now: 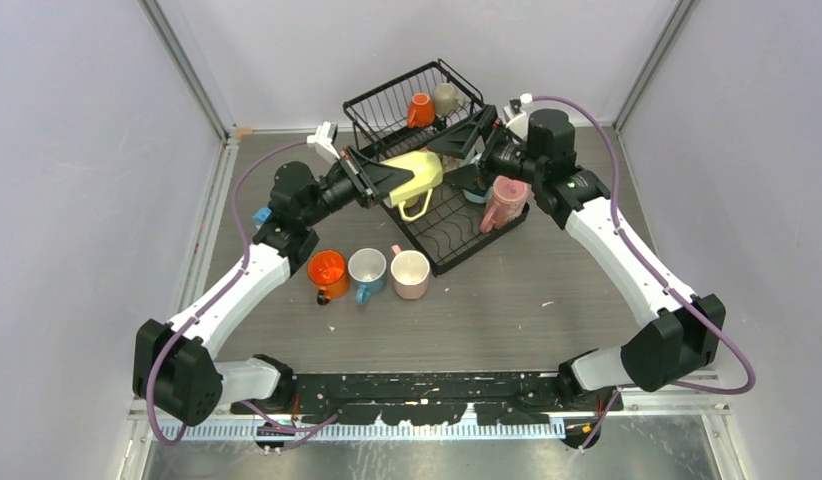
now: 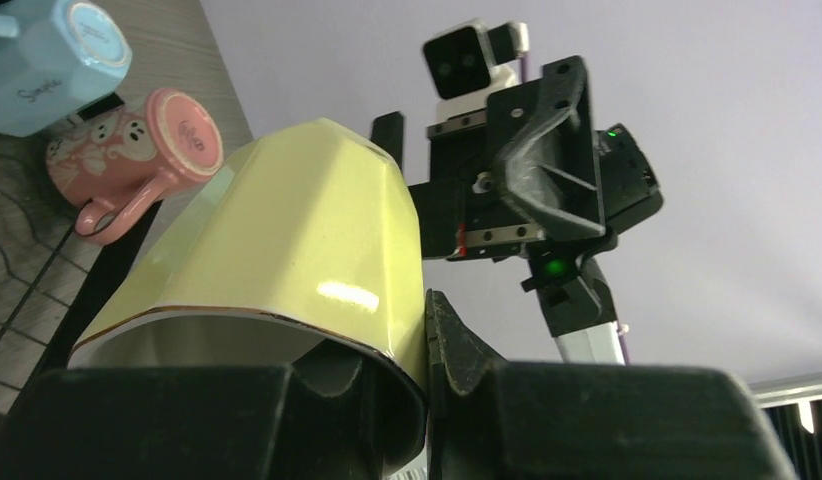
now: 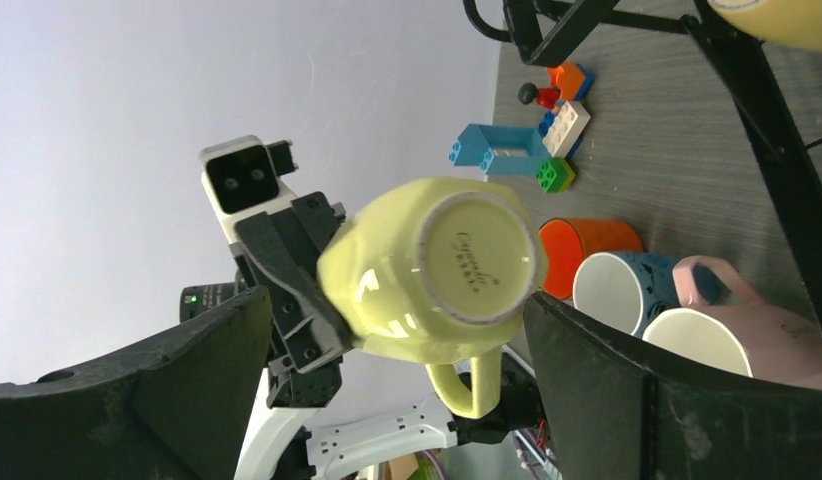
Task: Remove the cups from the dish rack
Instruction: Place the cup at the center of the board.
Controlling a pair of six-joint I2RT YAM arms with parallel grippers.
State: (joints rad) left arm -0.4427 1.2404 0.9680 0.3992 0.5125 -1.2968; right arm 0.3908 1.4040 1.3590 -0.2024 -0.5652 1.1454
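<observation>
In the left wrist view the left tool (image 2: 407, 370) hides the lower rim of the yellow cup (image 2: 307, 230), and the top-left edge cuts the light blue cup (image 2: 47, 60). From above, the right tool (image 1: 447, 168) covers most of that cup. The print on the yellow cup's base is too small to read.

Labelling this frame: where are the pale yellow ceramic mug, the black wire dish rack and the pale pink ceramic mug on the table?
Pale yellow ceramic mug (image 1: 425, 170): top view, side wall.
Black wire dish rack (image 1: 452, 235): top view, lower tray.
Pale pink ceramic mug (image 1: 410, 273): top view, open mouth.
</observation>
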